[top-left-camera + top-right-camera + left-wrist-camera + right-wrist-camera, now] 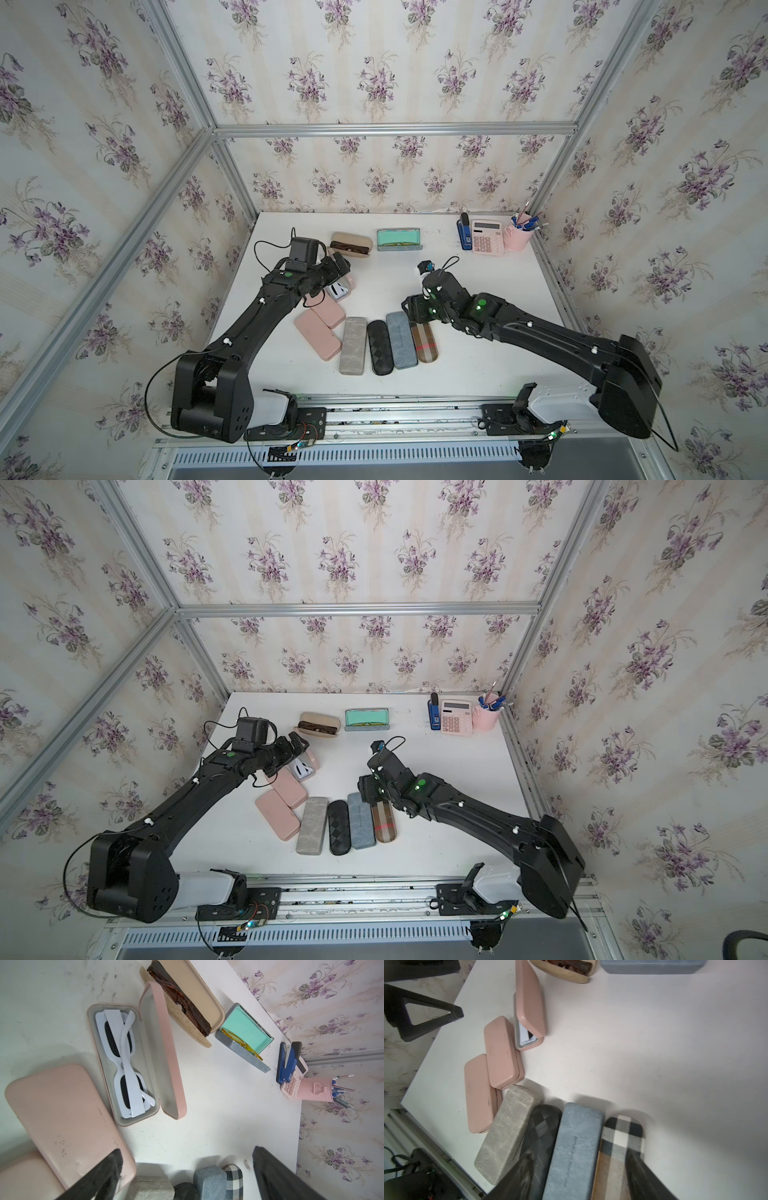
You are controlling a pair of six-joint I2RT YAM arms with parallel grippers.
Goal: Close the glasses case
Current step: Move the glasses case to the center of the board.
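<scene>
- Your left claw (187, 1151) hangs wide open near the open pink case (166, 1053), left of centre on the tabletop (218, 1105).
- Its long axis parallels the neighbouring closed pink case (62, 1115), with the raised lid on the tan case's (195, 987) side.
- Your right claw (580, 1155) is spread, empty, over the blue-grey case (577, 1136).

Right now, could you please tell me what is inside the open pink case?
White sunglasses with dark lenses lie folded in the open pink case; whatever lies beneath them is covered.
</scene>
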